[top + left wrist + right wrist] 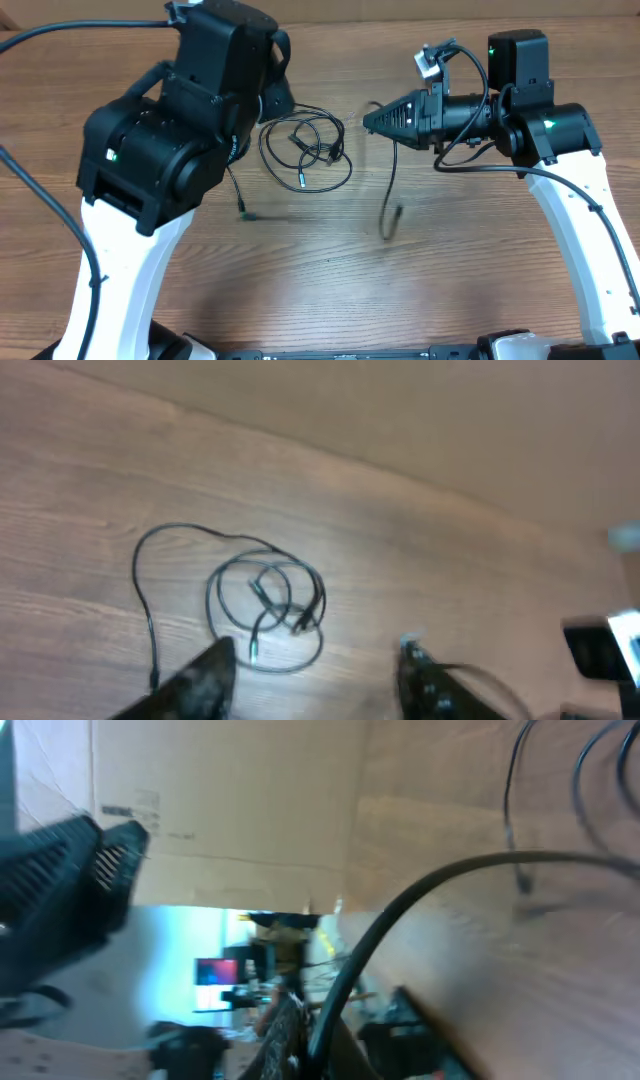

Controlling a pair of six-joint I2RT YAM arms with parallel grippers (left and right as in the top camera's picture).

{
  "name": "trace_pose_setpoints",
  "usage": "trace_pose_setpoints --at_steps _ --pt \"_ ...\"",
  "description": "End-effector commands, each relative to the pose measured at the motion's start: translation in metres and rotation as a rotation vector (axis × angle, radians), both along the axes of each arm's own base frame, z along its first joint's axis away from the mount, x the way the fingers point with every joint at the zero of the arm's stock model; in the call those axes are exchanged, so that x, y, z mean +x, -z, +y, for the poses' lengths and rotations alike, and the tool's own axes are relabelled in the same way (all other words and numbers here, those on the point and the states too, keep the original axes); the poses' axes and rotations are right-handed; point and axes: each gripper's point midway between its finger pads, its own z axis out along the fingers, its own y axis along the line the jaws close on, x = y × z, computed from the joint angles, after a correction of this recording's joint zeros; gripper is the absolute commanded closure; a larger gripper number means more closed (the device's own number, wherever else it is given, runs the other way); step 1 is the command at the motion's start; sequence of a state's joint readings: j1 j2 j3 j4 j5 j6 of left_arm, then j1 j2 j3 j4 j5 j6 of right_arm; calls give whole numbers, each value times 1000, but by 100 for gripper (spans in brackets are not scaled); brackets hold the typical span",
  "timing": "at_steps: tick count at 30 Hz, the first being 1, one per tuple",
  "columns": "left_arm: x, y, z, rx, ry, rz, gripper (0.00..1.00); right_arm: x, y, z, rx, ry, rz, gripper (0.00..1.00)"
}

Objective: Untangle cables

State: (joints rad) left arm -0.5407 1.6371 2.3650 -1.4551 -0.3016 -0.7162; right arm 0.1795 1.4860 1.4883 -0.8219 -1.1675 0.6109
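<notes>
A loose coil of thin black cables (305, 150) lies on the wooden table between the arms; it also shows in the left wrist view (268, 603). One strand (238, 195) trails from it toward the front left. My left gripper (315, 652) is open and empty, just short of the coil; in the overhead view the arm hides it. My right gripper (372, 120) points left, to the right of the coil. It is shut on a separate black cable (390, 190) that hangs down, blurred. That cable runs out from the fingers (318, 1038) in the right wrist view (420, 890).
The left arm's bulky body (170, 130) covers the table's left side. The right arm (560, 140) stands at the right. A cardboard wall (220, 800) stands beyond the table's edge. Thick black robot wires (40, 230) run along the left.
</notes>
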Motion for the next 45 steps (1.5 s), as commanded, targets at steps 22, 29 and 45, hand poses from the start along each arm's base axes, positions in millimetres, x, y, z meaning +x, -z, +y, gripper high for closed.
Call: trace_pose_setpoints --at_steps 22,29,45 --pt "-9 -8 -31 -550 301 237 14 -54 -66 82 205 -349 -469 96" --pt "-21 -15 -45 -678 324 312 18 -50 -91 84 256 -342 -643 96" --pt "-6 -3 -50 -722 262 375 43 -18 -107 86 242 -145 -594 96"
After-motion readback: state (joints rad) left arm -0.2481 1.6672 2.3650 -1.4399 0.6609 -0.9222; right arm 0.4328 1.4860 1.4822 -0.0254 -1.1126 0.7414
